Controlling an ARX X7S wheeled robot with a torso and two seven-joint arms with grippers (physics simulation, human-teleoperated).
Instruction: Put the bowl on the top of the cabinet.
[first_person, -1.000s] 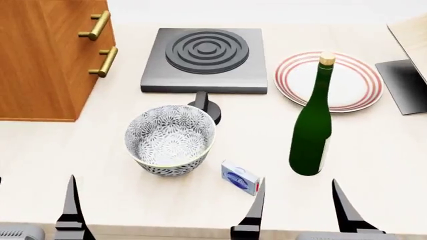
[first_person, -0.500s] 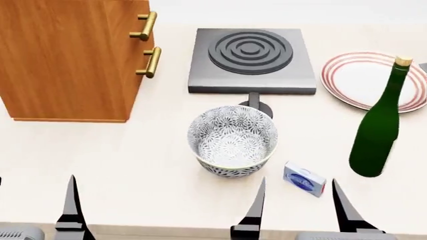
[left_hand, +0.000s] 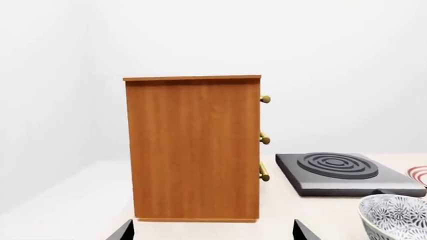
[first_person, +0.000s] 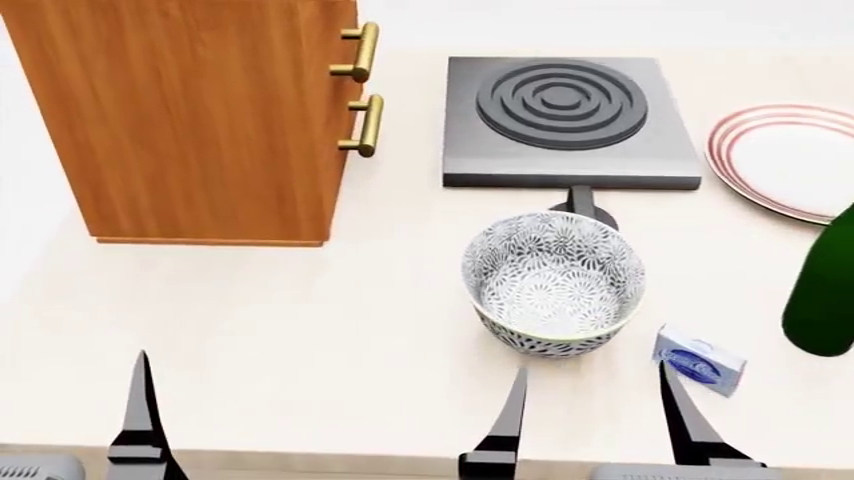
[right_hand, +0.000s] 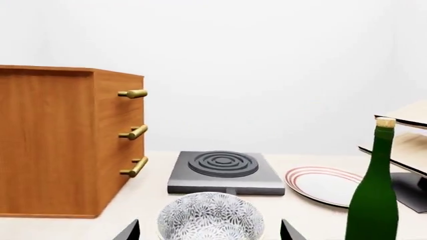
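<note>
The bowl, deep and white with a grey-black floral pattern, stands upright on the pale table. The cabinet is a tall orange-brown box with brass handles, left of the bowl and behind it. My right gripper is open and empty, just in front of the bowl. In the right wrist view the bowl sits ahead, centred between the open fingertips of the right gripper. My left gripper is open and empty, facing the cabinet's side. In the head view only one left finger shows.
A dark grey stove plate lies behind the bowl, its knob close to the rim. A red-rimmed plate, a green bottle and a small blue box are to the right. A pale rack stands at far right.
The head view has swung left: cabinet, bowl, stove, plate and bottle have all slid right in the picture. Both grippers stay open at the same place in the view.
</note>
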